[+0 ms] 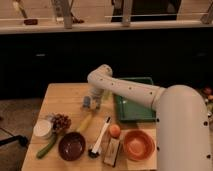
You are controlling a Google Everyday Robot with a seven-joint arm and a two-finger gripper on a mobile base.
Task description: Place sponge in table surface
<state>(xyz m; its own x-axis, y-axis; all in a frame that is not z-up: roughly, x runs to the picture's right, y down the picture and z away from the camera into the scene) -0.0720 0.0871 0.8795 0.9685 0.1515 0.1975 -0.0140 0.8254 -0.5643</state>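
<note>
The light wooden table surface [62, 95] fills the lower left of the camera view. My white arm reaches in from the lower right, bends at its elbow and points down. My gripper [93, 102] is low over the table, just left of the green tray. The small dark grey-blue sponge [87, 103] is at the gripper's tip, at or just above the tabletop. I cannot tell whether it rests on the wood.
The green tray [134, 112] lies right of the gripper. In front are a banana [86, 121], grapes [61, 121], a white cup [43, 128], a dark bowl [72, 146], a white brush [100, 137], an orange [115, 130], an orange bowl [138, 145] and a tan packet [112, 151].
</note>
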